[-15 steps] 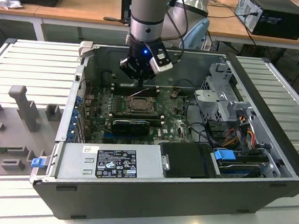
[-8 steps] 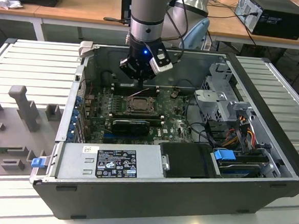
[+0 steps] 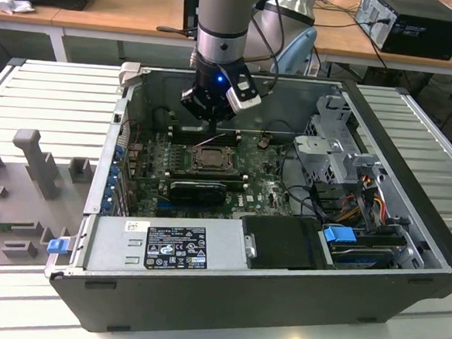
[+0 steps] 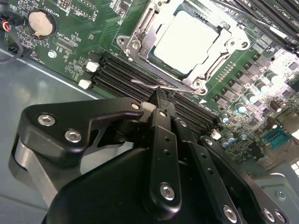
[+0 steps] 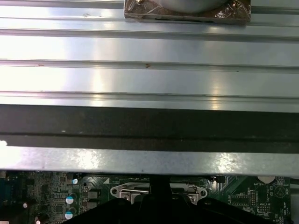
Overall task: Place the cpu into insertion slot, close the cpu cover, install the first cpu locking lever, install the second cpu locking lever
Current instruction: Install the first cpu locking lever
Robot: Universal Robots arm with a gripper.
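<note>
Claw (image 4: 161, 109) looks clenched on a thin wire locking lever (image 4: 152, 85), w/ cpu (image 4: 186, 41) seated under cpu cover (image 4: 140, 44) just beyond. Risk: lever slips, springs back.

Open computer case (image 3: 413, 163) on slatted metal table (image 3: 53, 88); grey labelled box (image 3: 166, 247) inside.

- A robotics lab or workshop.
- An opened computer case (image 3: 280, 282) sits on a ribbed aluminium bench (image 3: 52, 103).
- Wooden desks (image 3: 121, 7) with another computer (image 3: 422, 24) stand behind.
</note>
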